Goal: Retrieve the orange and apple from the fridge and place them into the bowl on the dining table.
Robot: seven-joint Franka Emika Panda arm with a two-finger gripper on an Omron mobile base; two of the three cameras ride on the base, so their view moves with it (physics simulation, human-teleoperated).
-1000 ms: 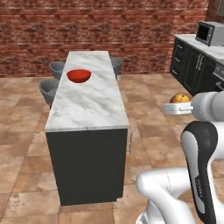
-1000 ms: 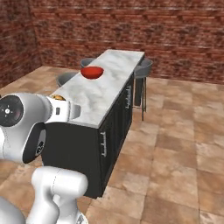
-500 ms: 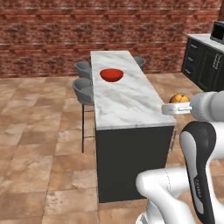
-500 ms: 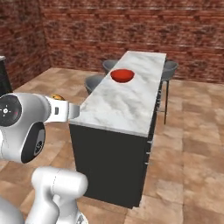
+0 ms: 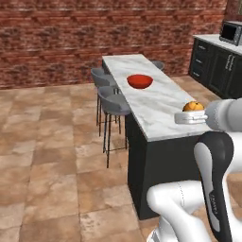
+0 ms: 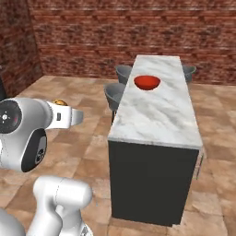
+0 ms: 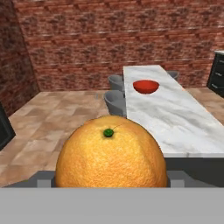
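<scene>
Gripper (image 5: 193, 115) is pinching the small bright orange ball (image 5: 193, 107); the glossy red bowl (image 5: 140, 81) on the white marble dining table (image 5: 156, 108) is sitting empty, orange delivery pending.

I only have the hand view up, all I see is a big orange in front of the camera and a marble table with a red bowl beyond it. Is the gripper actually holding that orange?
Observer: Yes. In the left base view the orange sits in the gripper, held up beside the near end of the dining table.
Operator: Is the bowl empty?
Observer: The right base view looks down into the bowl; no fruit shows inside it.
Operator: Anything beside the table I should mind?
Observer: Grey stools stand along one long side, near the bowl.
Operator: What's past the table's other side?
Observer: Black cabinets with a microwave on top.
</scene>
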